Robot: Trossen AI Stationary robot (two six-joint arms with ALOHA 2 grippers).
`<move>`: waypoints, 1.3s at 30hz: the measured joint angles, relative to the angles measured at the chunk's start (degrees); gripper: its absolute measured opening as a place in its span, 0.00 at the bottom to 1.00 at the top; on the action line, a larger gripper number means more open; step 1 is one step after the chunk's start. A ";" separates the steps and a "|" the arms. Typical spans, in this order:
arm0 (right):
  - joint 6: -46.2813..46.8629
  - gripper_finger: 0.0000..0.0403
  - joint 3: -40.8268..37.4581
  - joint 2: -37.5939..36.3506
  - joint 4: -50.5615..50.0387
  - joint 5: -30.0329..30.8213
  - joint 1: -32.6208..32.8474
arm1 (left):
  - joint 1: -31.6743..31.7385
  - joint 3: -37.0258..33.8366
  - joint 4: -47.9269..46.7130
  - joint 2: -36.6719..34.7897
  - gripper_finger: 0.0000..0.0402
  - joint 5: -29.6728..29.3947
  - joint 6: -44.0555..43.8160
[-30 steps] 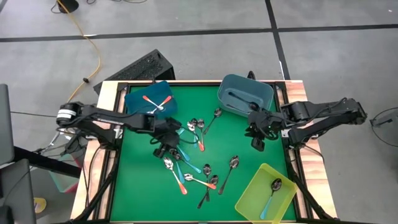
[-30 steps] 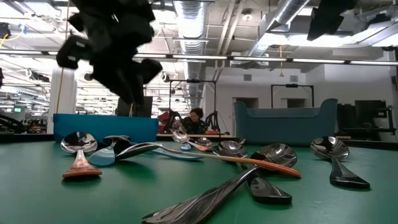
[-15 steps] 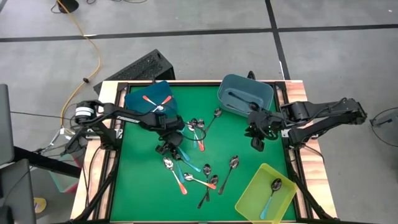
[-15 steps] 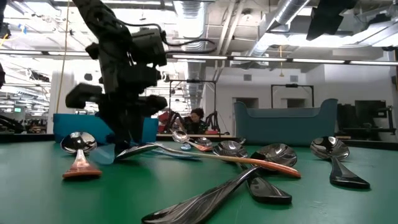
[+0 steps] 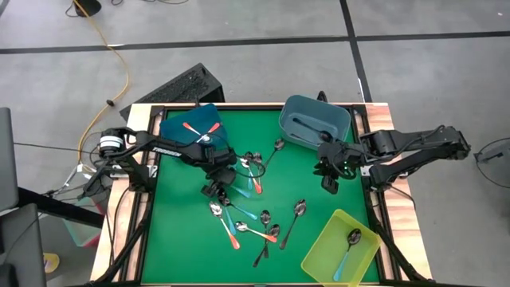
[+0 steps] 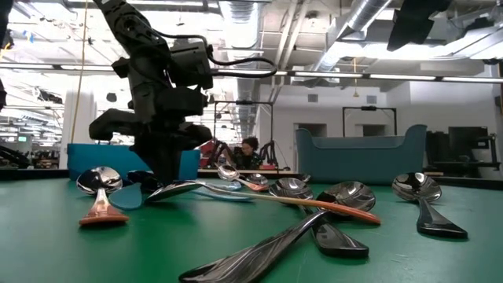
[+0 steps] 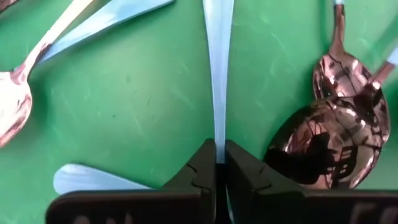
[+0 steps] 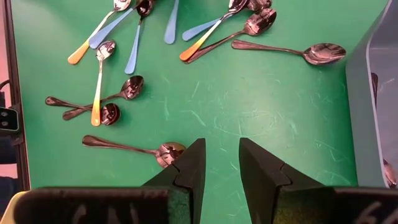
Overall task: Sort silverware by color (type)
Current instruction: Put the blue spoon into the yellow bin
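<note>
Several small spoons (image 5: 255, 219) with orange, light blue or dark handles lie scattered on the green mat (image 5: 175, 239). My left gripper (image 5: 217, 190) stands low among them, shut on a light blue spoon handle (image 7: 217, 74); the low view shows the left gripper (image 6: 165, 185) down at the mat. A shiny spoon bowl (image 7: 329, 143) lies just beside it. My right gripper (image 5: 328, 182) hangs open above the mat near the grey-blue bin, and the right wrist view shows nothing between the right gripper's (image 8: 221, 165) fingers. My left gripper pinches the narrow part of the light blue handle (image 7: 219, 146) between its two fingers, one on each side. The fingers come steeply from above and lie across the handle. The handle's wider end (image 7: 217, 12) runs away over the mat; the spoon's bowl is hidden under the gripper.
A blue bin (image 5: 190, 127) at the far left holds orange-handled spoons. A grey-blue bin (image 5: 315, 121) at the far right holds dark spoons. A yellow-green bin (image 5: 341, 249) at the near right holds one blue-handled spoon. Bare mat lies near the left edge.
My left gripper has come down from well above the spoons to the mat, shifting a little toward the table's far edge and tipping steeper. The spoons around it lie where they were.
</note>
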 joint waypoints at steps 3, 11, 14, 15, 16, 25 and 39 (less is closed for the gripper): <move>0.01 0.28 0.00 0.00 0.07 0.00 0.00 | 0.00 0.00 0.37 0.05 0.01 0.43 -3.41; -0.26 0.28 0.00 -0.02 3.67 0.00 0.00 | -0.15 4.19 0.04 -0.73 0.00 1.92 -15.33; -0.98 0.28 0.00 -0.02 4.49 0.20 0.22 | -0.15 6.75 0.44 -3.54 0.00 2.26 -18.39; -1.04 0.28 0.00 -0.02 5.03 0.64 0.44 | -0.17 7.55 1.10 -4.34 0.00 2.44 -19.08; -1.05 0.28 0.00 -0.02 5.83 1.45 0.74 | -0.22 8.30 1.24 -5.20 0.00 2.42 -19.43; -1.25 0.28 0.00 -0.02 12.92 5.73 3.42 | 0.54 13.46 6.02 -15.20 0.00 -0.52 -24.47; -18.89 0.29 0.00 1.14 44.88 10.29 -1.54 | 1.25 13.70 37.14 -20.63 0.00 -0.44 -33.63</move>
